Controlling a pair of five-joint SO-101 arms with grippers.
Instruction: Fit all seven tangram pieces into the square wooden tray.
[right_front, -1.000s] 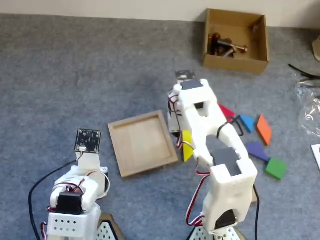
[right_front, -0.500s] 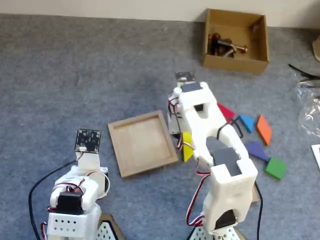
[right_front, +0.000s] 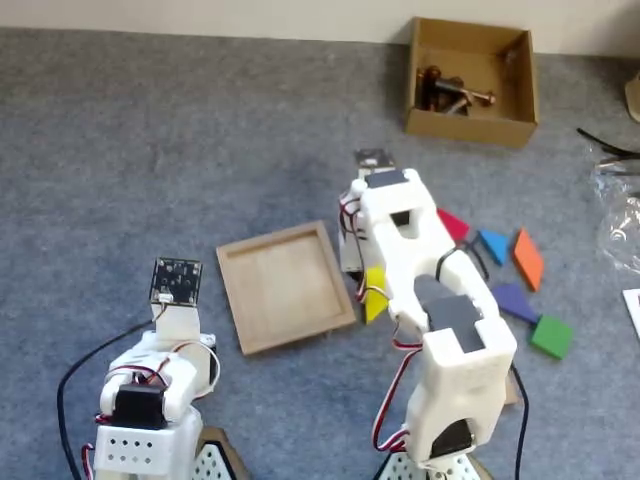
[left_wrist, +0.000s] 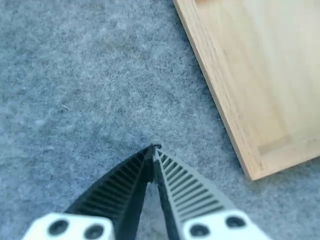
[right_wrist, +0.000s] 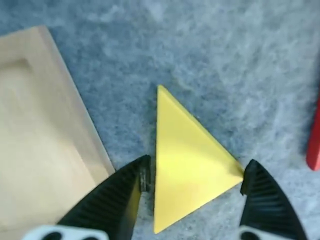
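The square wooden tray (right_front: 284, 286) lies on the grey carpet with nothing in it. A yellow triangle (right_front: 375, 292) lies flat on the carpet just beside the tray's right edge (right_wrist: 75, 125). In the right wrist view my right gripper (right_wrist: 196, 176) stands open, its two fingers on either side of the yellow triangle (right_wrist: 185, 165). Red (right_front: 452, 224), blue (right_front: 492, 245), orange (right_front: 528, 258), purple (right_front: 514, 300) and green (right_front: 551, 336) pieces lie to the right of that arm. My left gripper (left_wrist: 153, 150) is shut over bare carpet near the tray's corner (left_wrist: 252, 170).
An open cardboard box (right_front: 470, 82) with small metal parts stands at the back. Clear plastic wrapping (right_front: 620, 210) and a black cable lie at the right edge. Open carpet stretches to the left of the tray and behind it.
The right arm's wrist has shifted slightly toward the near side and down over the yellow triangle. The left arm, the tray and the pieces have not moved.
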